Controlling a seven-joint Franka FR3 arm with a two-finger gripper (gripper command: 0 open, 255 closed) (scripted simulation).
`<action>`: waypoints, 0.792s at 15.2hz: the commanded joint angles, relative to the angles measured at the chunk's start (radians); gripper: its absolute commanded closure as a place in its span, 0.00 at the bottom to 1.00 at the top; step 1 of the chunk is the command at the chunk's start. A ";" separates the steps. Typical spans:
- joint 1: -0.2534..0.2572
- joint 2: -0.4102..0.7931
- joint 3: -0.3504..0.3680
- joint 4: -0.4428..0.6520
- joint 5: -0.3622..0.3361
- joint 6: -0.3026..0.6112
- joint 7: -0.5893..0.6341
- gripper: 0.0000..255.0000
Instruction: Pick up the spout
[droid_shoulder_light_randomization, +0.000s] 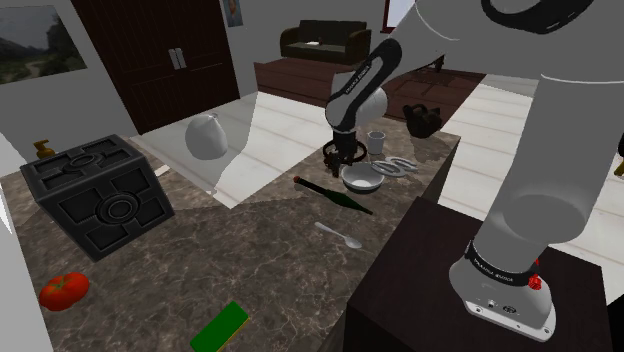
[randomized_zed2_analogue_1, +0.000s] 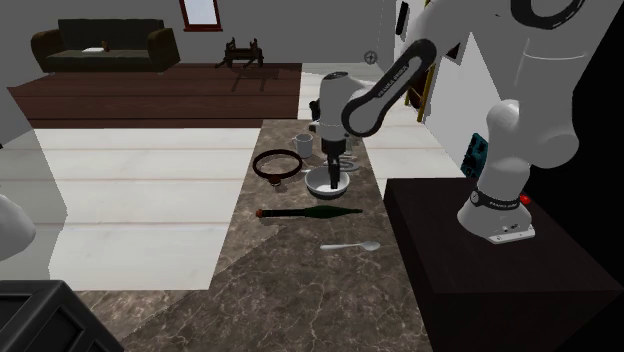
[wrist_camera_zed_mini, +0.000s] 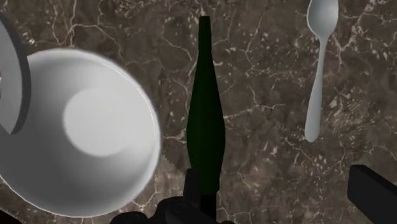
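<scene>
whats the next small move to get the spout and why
Probably slide the gripper sideways toward the white round bowl: its open fingers straddle bare marbled brown counter, while the dark green spindle-shaped spout lines up with one finger, not the gap.

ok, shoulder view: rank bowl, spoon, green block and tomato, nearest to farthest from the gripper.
1. Bowl: just right of the gripper in this view.
2. Spoon: lower down, about mid-view.
3. Green block: at the bottom edge, left of middle.
4. Tomato: far lower left.
</scene>
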 joint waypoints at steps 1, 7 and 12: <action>-0.009 0.084 0.005 0.044 0.031 0.040 -0.032 0.00; -0.053 0.326 0.042 0.200 0.103 0.126 -0.106 0.00; -0.087 0.496 0.071 0.332 0.130 0.166 -0.139 0.00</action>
